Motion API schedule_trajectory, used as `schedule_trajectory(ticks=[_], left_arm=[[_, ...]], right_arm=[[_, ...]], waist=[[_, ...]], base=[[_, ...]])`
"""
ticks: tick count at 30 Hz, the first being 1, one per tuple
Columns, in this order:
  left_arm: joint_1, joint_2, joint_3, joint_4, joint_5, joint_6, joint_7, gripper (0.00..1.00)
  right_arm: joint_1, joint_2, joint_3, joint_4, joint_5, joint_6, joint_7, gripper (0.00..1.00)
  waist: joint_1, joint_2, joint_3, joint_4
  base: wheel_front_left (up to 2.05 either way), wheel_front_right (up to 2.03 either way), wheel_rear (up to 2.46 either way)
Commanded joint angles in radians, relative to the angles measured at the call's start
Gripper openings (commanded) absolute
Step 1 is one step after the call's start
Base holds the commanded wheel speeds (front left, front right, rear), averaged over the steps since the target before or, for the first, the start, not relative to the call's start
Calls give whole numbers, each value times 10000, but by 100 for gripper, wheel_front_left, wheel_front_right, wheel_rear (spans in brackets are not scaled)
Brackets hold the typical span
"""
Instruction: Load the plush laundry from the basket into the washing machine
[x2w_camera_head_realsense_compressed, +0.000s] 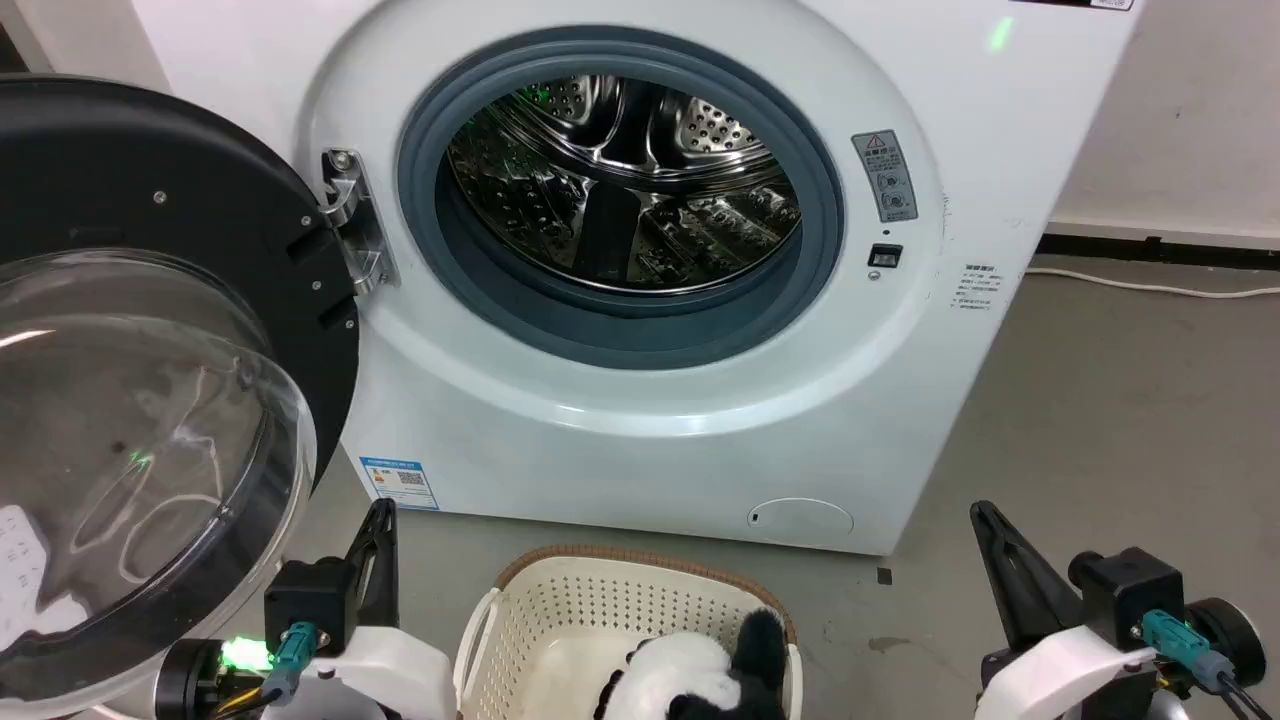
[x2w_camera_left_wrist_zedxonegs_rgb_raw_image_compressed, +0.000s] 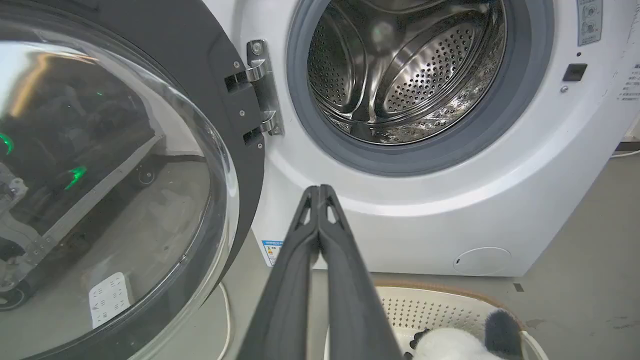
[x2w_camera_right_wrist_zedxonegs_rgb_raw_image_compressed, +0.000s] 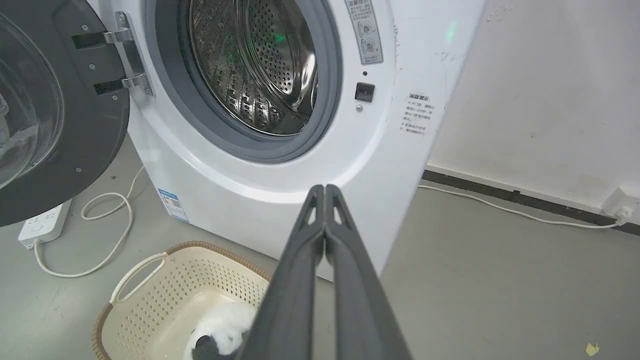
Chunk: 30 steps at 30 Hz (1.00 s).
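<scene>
The white washing machine (x2w_camera_head_realsense_compressed: 880, 400) stands before me, its black-framed domed door (x2w_camera_head_realsense_compressed: 130, 430) swung wide to the left and the steel drum (x2w_camera_head_realsense_compressed: 620, 190) bare inside. On the floor in front sits the cream basket (x2w_camera_head_realsense_compressed: 560, 610) with the black-and-white plush laundry (x2w_camera_head_realsense_compressed: 690, 675) lying in it, partly cut off by the bottom edge. My left gripper (x2w_camera_head_realsense_compressed: 383, 512) is shut and holds nothing, left of the basket. My right gripper (x2w_camera_head_realsense_compressed: 980, 512) is shut too, off to the basket's right. The wrist views show each pair of fingers (x2w_camera_left_wrist_zedxonegs_rgb_raw_image_compressed: 319, 192) (x2w_camera_right_wrist_zedxonegs_rgb_raw_image_compressed: 325, 190) pressed together, pointing at the washer front.
A white power strip (x2w_camera_right_wrist_zedxonegs_rgb_raw_image_compressed: 45, 222) and looping cable lie on the grey floor under the open door. Another cable (x2w_camera_right_wrist_zedxonegs_rgb_raw_image_compressed: 520, 212) runs along the wall's dark skirting to the washer's right. Bare floor (x2w_camera_head_realsense_compressed: 1120, 420) stretches right of the machine.
</scene>
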Motion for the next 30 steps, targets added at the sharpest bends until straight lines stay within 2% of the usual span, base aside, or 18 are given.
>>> schedule_trajectory(ticks=[1,30], left_arm=[[-46,1,3,-43,26,30,3,0],[-46,1,3,-43,26,30,3,0]], right_arm=[[-116,1,-9,-45,-62,-9,3,0],[-116,1,-9,-45,-62,-9,3,0]], waist=[[0,0,0,0],[0,0,0,0]], base=[[0,0,0],[0,0,0]])
